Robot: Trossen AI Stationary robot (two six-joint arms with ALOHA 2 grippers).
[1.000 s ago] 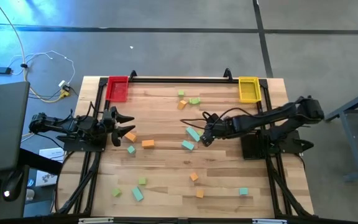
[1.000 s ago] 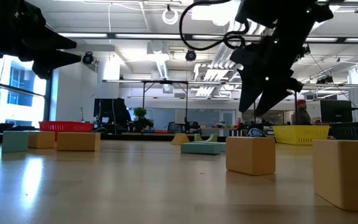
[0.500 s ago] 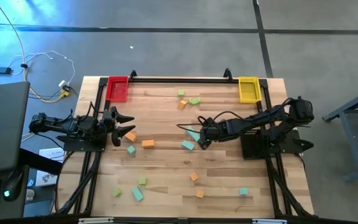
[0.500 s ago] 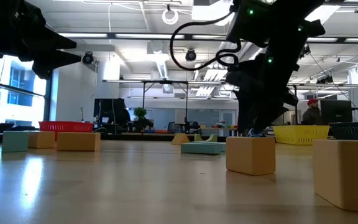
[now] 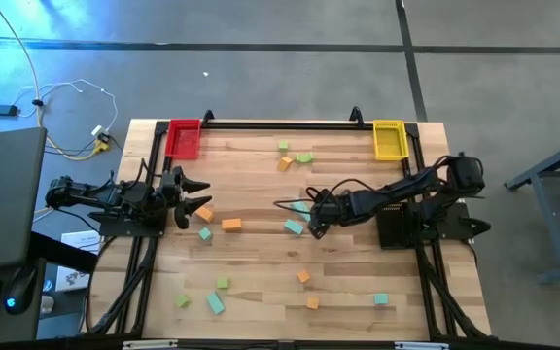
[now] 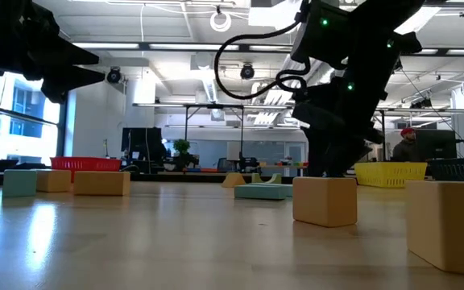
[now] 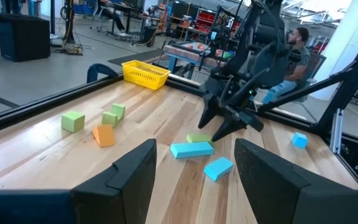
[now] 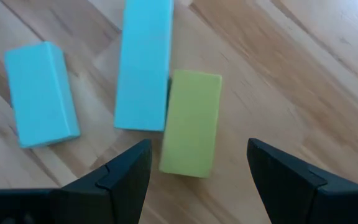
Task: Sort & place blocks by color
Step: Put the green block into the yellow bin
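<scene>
Blocks (image 8: pixel 191 123): small orange/green/teal cubes+bars, scattered | R fingers (image 8: pixel 194 177) spread over green bar | L fingers (image 7: pixel 194 174) spread

Illumination is even and bright from overhead ceiling fixtures (image 6: pixel 159 46). The tabletop (image 6: pixel 176 242) shows soft glare at table height. The arms appear as dark silhouettes against the lit room. A blue cast tints the floor (image 5: pixel 8 39). The nearest block (image 6: pixel 451 221) is slightly out of focus.
</scene>
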